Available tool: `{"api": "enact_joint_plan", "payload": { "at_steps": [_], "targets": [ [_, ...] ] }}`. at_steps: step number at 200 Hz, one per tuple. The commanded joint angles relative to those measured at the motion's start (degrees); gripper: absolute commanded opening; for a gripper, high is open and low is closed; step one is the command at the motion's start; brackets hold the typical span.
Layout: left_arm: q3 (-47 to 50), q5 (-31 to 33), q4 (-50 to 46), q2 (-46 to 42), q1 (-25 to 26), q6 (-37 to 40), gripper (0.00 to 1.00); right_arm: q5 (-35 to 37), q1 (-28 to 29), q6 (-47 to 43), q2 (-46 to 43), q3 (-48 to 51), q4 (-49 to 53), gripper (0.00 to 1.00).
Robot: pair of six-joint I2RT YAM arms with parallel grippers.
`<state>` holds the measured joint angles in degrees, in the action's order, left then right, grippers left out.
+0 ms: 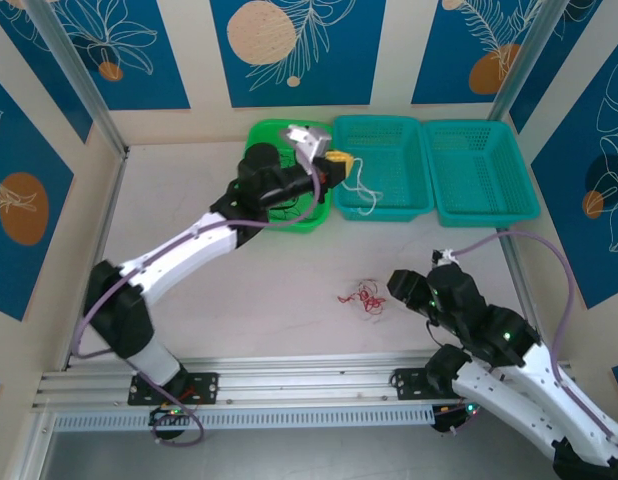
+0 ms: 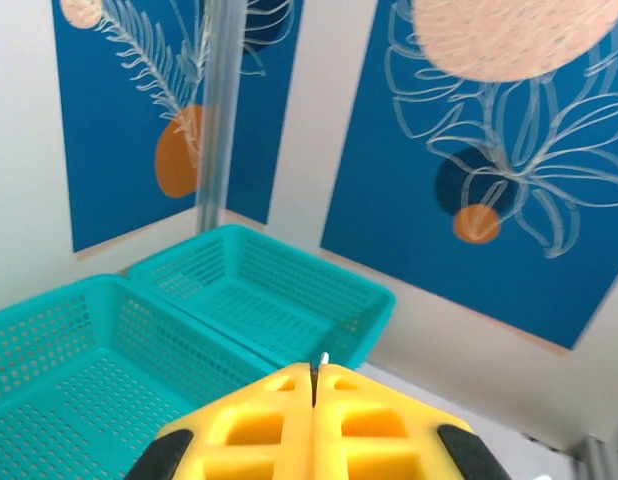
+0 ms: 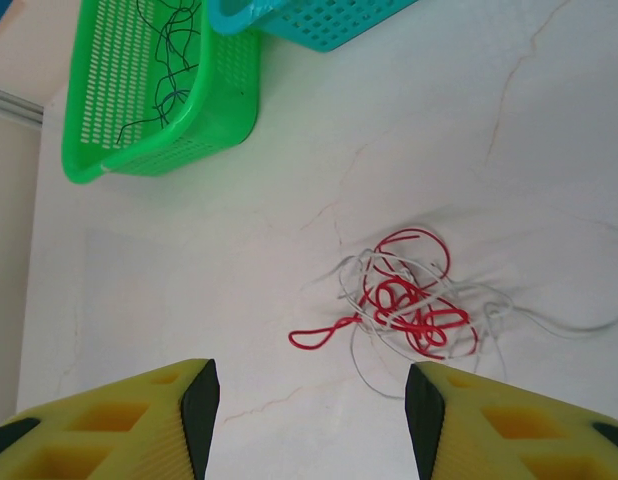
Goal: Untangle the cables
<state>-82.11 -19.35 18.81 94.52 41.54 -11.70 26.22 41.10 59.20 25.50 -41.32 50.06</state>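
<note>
The left tool [image 1: 337, 158], pressed together, pinches a white cable [image 1: 361, 192] dangling into the middle teal basket [image 1: 384, 119]; release it low. The right tool [image 3: 309, 400], spread, hovers over the red-white tangle [image 3: 414, 305] on the tabletop [image 3: 189, 270]; pinch 1 red strand.

One green basket [image 1: 299, 224], two teal baskets [image 1: 389, 150] [image 1: 479, 165] at twelve o'clock. One red-and-white cable tangle [image 1: 364, 297] toward six o'clock, one white strand [image 1: 361, 190], black strands [image 3: 169, 60] too fine to count.

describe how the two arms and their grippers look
Both the left arm and right arm have white links and black joints, each trailed by a thick mauve cable. Green lights dot the right arm. The left gripper and right gripper have yellow jaws with moulded pockets and black edging.
</note>
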Motion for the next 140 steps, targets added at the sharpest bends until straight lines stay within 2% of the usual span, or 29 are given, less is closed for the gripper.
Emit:
{"api": "enact_joint_plan", "payload": {
  "at_steps": [1,52,70,85,118,140],
  "targets": [
    [-8.5,3.8,-2.0,8.0,0.2,4.7,0.0,1.7,-0.2,1.2,-3.0,1.1,6.1,0.54],
    [-31.7,9.6,-13.8,26.6,-0.7,6.7,0.0,1.9,-0.2,0.6,-3.4,-0.8,9.5,0.54],
    [-37.0,9.1,-18.5,29.0,-1.2,6.9,0.36,2.2,-0.2,0.5,-3.4,-1.0,9.8,0.54],
    [-36.5,8.5,-19.1,28.0,-1.3,7.8,0.55,2.4,-0.3,0.5,-3.4,-0.4,9.3,0.54],
    [-25.6,6.6,-13.1,20.8,-1.3,7.9,0.71,1.9,-0.3,0.3,-2.8,1.5,6.4,0.54],
    [-17.7,5.8,-11.3,14.7,-1.2,6.1,0.72,1.4,-0.4,-0.2,-1.4,1.9,4.5,0.54]
  ]
}}
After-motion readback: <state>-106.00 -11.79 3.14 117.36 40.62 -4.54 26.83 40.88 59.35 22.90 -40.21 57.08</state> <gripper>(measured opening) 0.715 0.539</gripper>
